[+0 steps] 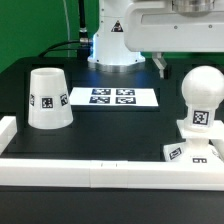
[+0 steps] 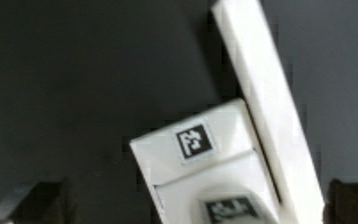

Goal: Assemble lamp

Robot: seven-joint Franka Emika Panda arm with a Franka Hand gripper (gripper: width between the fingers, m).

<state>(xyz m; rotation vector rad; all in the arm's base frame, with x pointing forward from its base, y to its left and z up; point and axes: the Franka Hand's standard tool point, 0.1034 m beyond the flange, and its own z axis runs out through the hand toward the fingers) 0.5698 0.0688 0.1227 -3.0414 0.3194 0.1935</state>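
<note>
- The bulb (image 1: pixel 203 95) stands upright on the base (image 1: pixel 190 150), at the exterior view's right, the base lying close against the white rail (image 1: pixel 60 170) along the table's near edge; whether the stem is fully seated I cannot tell.
- The shade (image 1: pixel 47 98) sits mouth-down at the exterior view's left, well apart from the bulb; the marker board (image 1: pixel 113 98) lies between them, further back.
- Risk, as I judge it: a descent beside the rail could catch a finger on the rail or the base edge and knock the bulb askew; the tight space is the cause.
- The gripper (image 2: pixel 190 202) hangs above the base, its fingertips (image 2: pixel 30 200) dark at the wrist view's corners, spread wide and holding nothing.
- In the wrist view the base lies between the fingers, below them, untouched; the rail runs alongside it.
</note>
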